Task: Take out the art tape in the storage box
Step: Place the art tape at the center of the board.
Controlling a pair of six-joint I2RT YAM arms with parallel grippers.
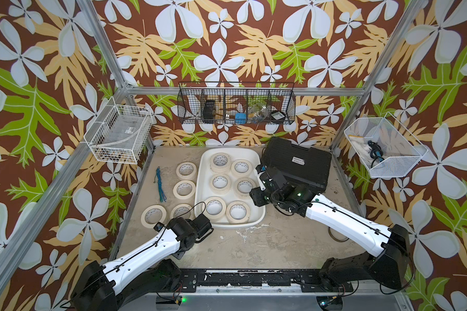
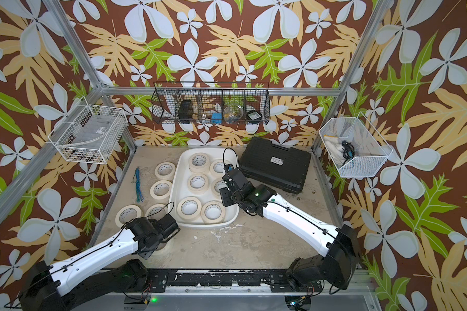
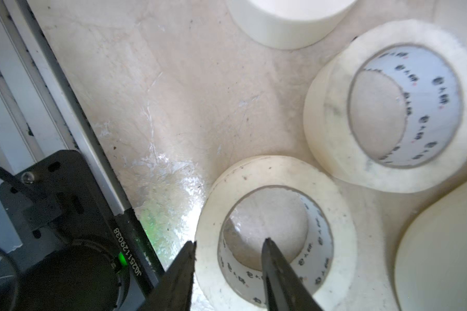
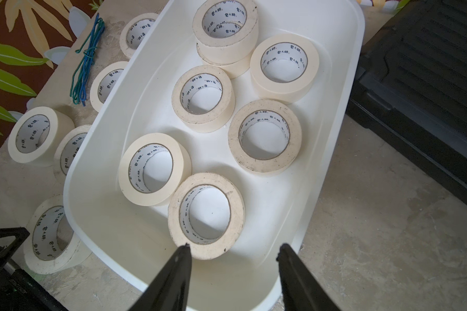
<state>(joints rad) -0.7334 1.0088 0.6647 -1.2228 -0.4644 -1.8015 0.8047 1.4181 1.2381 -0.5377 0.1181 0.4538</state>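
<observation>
Scuffed tabletop (image 1: 254,242), floral walls (image 1: 227,40). Left wrist view, unlike top views, shows left gripper (image 3: 228,241) spread astride art tape (image 3: 340,229); right gripper (image 4: 233,245) spread too.

We are looking at the art tape (image 4: 264,136), cream-beige rolls with white printed cores, all lying flat. Seven are sitting inside the white, low-walled storage box (image 4: 329,150), two of them stacked at its far end, and five are resting just beside it.
</observation>
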